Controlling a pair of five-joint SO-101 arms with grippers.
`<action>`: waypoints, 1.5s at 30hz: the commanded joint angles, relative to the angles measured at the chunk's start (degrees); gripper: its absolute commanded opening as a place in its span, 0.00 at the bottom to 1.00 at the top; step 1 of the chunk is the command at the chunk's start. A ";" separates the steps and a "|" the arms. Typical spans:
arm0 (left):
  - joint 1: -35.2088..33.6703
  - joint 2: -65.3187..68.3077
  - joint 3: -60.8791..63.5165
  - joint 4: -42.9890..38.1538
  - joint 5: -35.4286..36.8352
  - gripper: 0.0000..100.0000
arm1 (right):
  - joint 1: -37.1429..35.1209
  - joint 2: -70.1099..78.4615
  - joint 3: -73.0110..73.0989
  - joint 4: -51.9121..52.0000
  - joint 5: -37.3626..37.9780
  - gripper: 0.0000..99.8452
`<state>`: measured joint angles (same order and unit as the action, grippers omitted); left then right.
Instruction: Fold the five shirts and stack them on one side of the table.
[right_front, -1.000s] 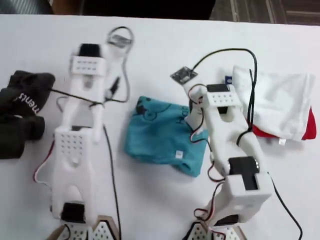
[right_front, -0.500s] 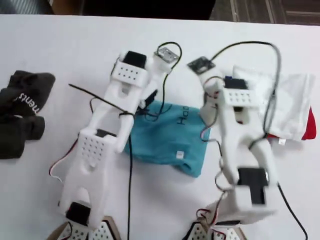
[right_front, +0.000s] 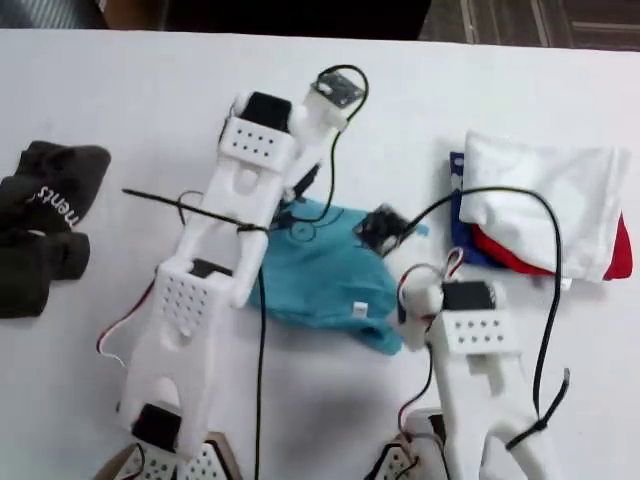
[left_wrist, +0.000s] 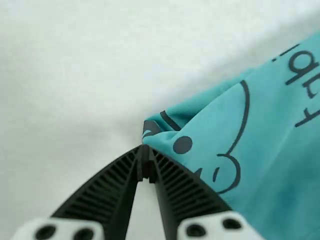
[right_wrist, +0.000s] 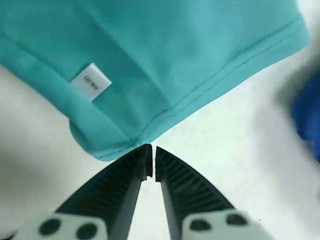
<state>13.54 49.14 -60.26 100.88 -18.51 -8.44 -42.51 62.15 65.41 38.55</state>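
- the left gripper (left_wrist: 145, 155) is clenched, its black ribbed jaws drawn together to a point right at a folded corner of the teal shirt (left_wrist: 260, 150). i can't tell whether a bit of cloth is nipped between the tips.
- that corner carries part of a dark printed cartoon face, with lettering further along the cloth.
- from the high view, the left arm stretches diagonally across the table (right_front: 120, 90), its dark fingers (right_front: 303, 187) at the far corner of the teal shirt (right_front: 320, 275).
- the right gripper (right_wrist: 151, 155) is also closed, with nothing in it and just a thin slit between the jaws. its tips sit on bare table just off the stitched hem at a rounded corner of the teal shirt (right_wrist: 175, 50).
- a small white label (right_wrist: 91, 81) lies on the cloth near that corner. the same label (right_front: 357, 310) shows from above on the near side of the shirt.
- the teal shirt lies loosely folded and rumpled in the middle of the table, between the two arms.
- on the right side a white shirt (right_front: 545, 205) lies folded on top of a red shirt (right_front: 620, 255) and a blue shirt (right_front: 457, 190), whose edges poke out from under it. this pile is near the teal shirt but not touching it.
- a black shirt (right_front: 45, 225) sits bunched up at the left edge, well apart from everything else.
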 joint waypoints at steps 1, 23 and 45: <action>1.85 -4.04 -0.66 1.05 0.70 0.03 | -1.89 -4.44 2.90 -0.75 0.09 0.02; -9.05 12.84 -4.26 -4.57 1.93 0.03 | -3.03 -4.70 15.47 -9.36 7.21 0.02; -12.48 2.64 -13.58 1.41 1.93 0.19 | -3.65 -4.62 -6.77 -3.12 -7.03 0.24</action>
<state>3.25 58.81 -71.43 101.23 -16.92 -11.52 -45.93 58.64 64.09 38.02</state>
